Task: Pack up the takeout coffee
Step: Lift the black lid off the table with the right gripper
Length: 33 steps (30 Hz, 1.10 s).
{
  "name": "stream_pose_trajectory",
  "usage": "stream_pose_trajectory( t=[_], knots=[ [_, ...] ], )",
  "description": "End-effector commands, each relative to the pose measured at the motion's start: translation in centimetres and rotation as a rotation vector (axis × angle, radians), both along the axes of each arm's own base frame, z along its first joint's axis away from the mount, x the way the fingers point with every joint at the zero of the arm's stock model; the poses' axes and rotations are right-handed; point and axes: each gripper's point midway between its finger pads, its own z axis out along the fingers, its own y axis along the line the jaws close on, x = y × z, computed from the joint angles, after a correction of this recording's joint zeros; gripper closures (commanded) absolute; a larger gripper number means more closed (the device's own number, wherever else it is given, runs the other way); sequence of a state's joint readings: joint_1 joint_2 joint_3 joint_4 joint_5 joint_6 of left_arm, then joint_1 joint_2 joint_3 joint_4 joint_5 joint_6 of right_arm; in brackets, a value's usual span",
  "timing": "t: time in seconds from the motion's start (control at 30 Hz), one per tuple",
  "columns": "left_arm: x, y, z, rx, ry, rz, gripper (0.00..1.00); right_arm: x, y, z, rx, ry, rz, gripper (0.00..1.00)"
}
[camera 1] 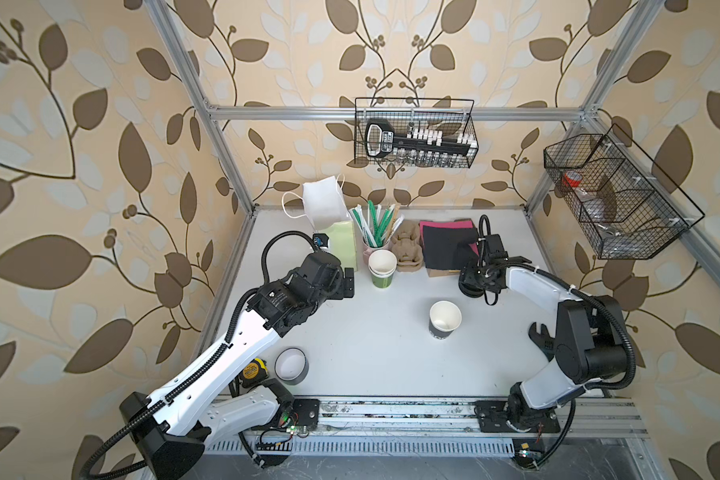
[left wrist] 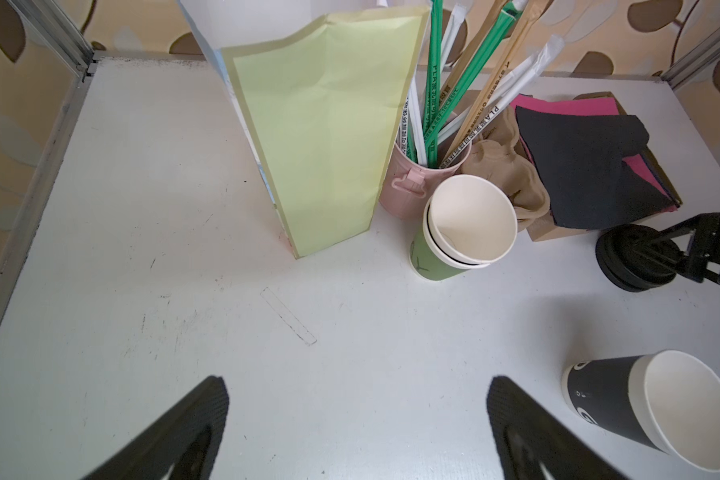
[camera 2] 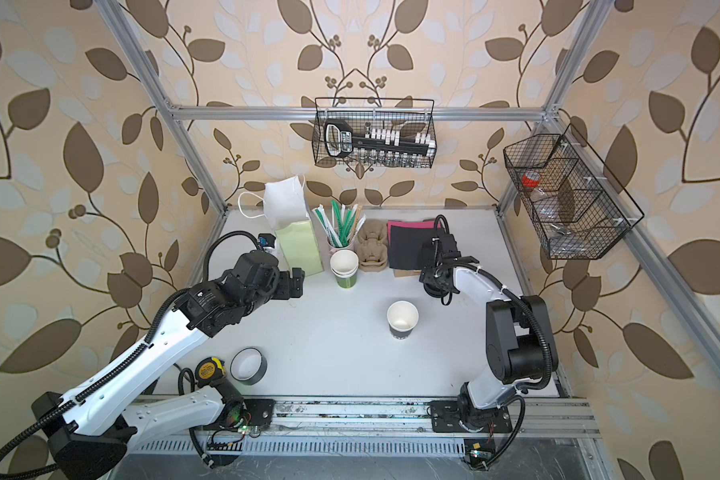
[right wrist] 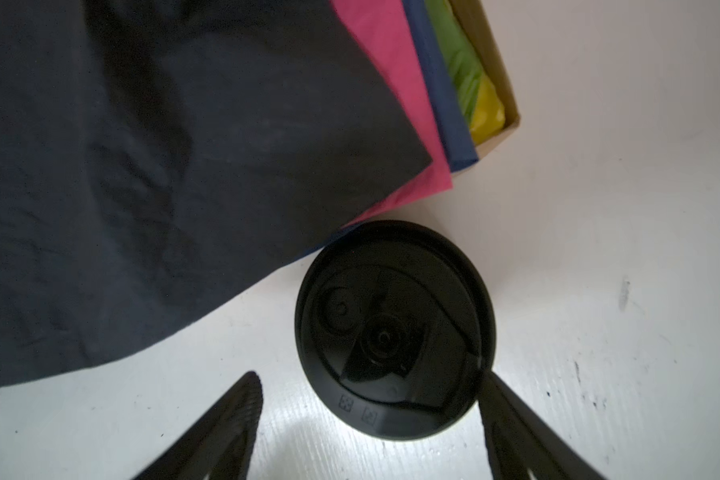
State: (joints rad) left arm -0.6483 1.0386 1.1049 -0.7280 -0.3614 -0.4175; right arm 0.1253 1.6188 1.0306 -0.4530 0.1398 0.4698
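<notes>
The takeout coffee is at this point a lone black-walled paper cup, white inside and with no lid on it. In both top views it stands upright on the counter in the open ground between the two arms, well apart from the left fingers and near but clear of the right fingers. It looks light and thin-walled, and its white bottom shows, so it appears empty. A hard squeeze would probably dent the wall or push the rim out of round. The safest hold seems to be across the middle of the body with gentle pressure: the paper should give fair friction, but so light a cup would tip easily. The right fingers stand spread, grasping nothing, around a stack of black sip lids; one tip touches the top lid's rim and the other is clear of it. The lids look stiff, slick and thin-edged, probably best pinched across the rim. The left fingers are spread wide and empty above bare counter, with a pale green paper bag ahead of them and a stack of green paper cups beside that bag.
</notes>
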Motion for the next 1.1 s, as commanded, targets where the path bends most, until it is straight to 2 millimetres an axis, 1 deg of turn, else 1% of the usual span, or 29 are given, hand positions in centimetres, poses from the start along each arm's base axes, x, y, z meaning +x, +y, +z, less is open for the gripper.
stream_pose_trajectory(
  t=[0.0,0.17,0.33,0.5,0.57,0.73,0.87,1.07],
  knots=[
    [0.5,0.4,0.4,0.027,-0.037,0.014,0.01,0.4,-1.0,0.1,-0.042,0.031,-0.021,0.19],
    [0.5,0.4,0.5,0.029,-0.038,0.012,0.01,0.6,-0.9,-0.1,-0.044,0.057,-0.017,0.19],
    [0.4,0.4,0.6,0.028,-0.040,0.011,0.01,0.6,-0.8,-0.9,-0.057,0.096,-0.001,0.18],
    [0.4,0.4,0.6,0.029,-0.042,0.010,0.01,0.9,0.0,-0.9,-0.068,0.095,0.024,0.15],
    [0.4,0.4,0.6,0.032,-0.040,0.009,0.01,1.0,0.0,-0.8,-0.079,0.095,0.022,0.15],
    [0.4,0.4,0.7,0.033,-0.043,0.007,0.01,1.2,-0.3,-1.0,-0.102,0.103,0.012,0.20],
    [0.4,0.4,0.6,0.035,-0.043,0.006,0.01,1.2,-0.6,-1.3,-0.119,0.118,0.011,0.20],
    [0.4,0.5,0.7,0.035,-0.045,0.007,0.01,1.3,-0.1,-1.2,-0.143,0.116,0.028,0.19]
  ],
)
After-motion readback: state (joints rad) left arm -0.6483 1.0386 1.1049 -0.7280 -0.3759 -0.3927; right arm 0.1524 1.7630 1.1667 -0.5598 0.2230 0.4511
